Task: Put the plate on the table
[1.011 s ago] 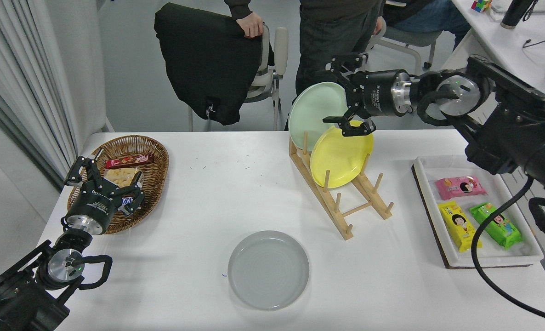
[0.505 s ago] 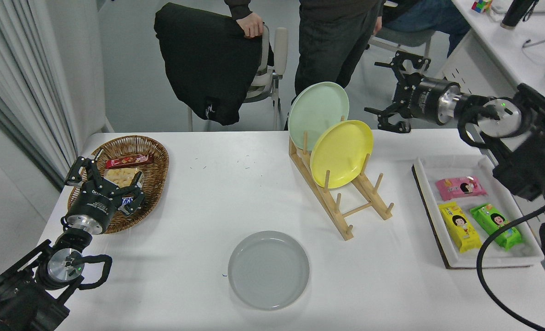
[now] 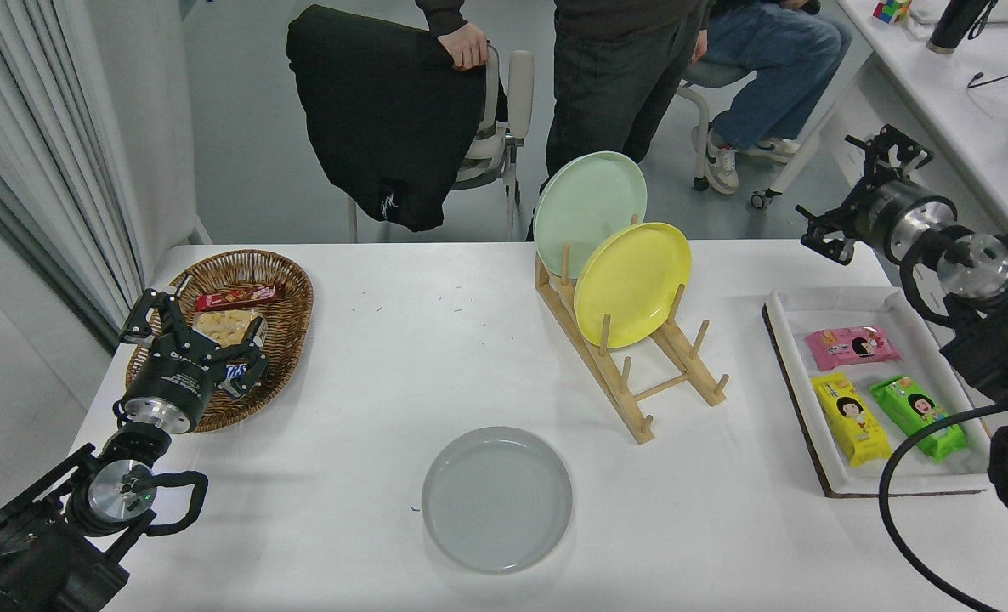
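The plate (image 3: 496,498) lies flat on the white bench (image 3: 402,357), well apart from both sets of jaws. The right gripper (image 3: 863,192) hangs past the bench's far right corner, jaws apart and empty. The left gripper (image 3: 188,333) sits over the wicker basket (image 3: 287,293), jaws apart.

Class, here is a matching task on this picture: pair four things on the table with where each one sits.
Things:
1. grey plate
2. yellow plate
3. pink packet
4. red bar

Places:
A. in the wicker basket
B. flat on the table
C. standing in the wooden rack
D. in the white tray

Pairs: 1-B, 2-C, 3-D, 4-A
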Available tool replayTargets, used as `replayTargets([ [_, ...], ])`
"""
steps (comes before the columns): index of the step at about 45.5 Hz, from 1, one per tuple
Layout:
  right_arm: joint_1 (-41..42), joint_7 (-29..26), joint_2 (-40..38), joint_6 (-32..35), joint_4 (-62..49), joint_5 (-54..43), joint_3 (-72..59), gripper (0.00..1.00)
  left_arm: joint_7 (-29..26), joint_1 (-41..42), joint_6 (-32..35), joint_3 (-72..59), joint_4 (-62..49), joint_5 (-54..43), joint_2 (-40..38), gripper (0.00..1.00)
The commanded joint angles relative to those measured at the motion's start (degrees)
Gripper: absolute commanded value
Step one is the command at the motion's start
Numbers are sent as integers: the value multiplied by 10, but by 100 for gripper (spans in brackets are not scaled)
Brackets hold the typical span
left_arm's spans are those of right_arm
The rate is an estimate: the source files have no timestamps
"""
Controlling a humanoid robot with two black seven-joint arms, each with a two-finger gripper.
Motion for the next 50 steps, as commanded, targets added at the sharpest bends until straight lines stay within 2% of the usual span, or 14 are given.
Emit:
replayTargets([
  [1,-49,20,7,-3,18,8,15,100,0,0,0,0,0,0,0,98],
  [4,-55,7,7,-2,28,20,57,100,0,0,0,0,0,0,0,98],
  [7,-62,-29,8,-2,29,40,85,100,0,0,0,0,0,0,0,98],
  [13,-77,-73,7,-1,29,59,83,100,-1,0,0,0,1,0,0,98],
  [16,-102,-74,-2,11,32,55,75,100,0,0,0,0,0,0,0,98],
  [23,-160,-84,-41,106,98,63,21,100,0,0,0,0,0,0,0,98],
  [29,-203,-85,-39,143,128,64,28,100,0,0,0,0,1,0,0,98],
  [35,-244,-82,-37,209,171,67,59,100,-1,0,0,0,1,0,0,98],
  [50,-302,-78,-35,204,231,84,179,100,-1,0,0,0,0,0,0,98],
])
